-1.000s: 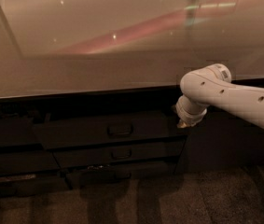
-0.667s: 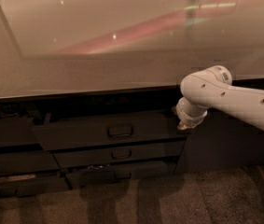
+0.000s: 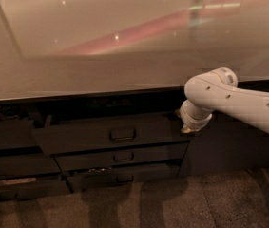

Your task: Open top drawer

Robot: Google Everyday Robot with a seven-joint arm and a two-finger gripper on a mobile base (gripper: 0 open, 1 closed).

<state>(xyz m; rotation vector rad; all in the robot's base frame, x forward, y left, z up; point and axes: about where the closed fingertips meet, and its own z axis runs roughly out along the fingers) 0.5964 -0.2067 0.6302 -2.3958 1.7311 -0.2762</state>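
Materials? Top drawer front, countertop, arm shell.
Top drawer: dark matte front, likely painted wood or laminate; no glare. Countertop: pale, glossy, mirrors lights; maybe polished stone or laminate. Arm: smooth white shell, probably plastic. Gripper sits at the drawer's right end.

We see the gripper point(image 3: 187, 127) just beside the right end of the top drawer point(image 3: 77, 137), under the countertop point(image 3: 100, 80). Left of the gripper lies the handle point(image 3: 122, 135); below and left, two shallower drawers point(image 3: 122, 157) are stacked.
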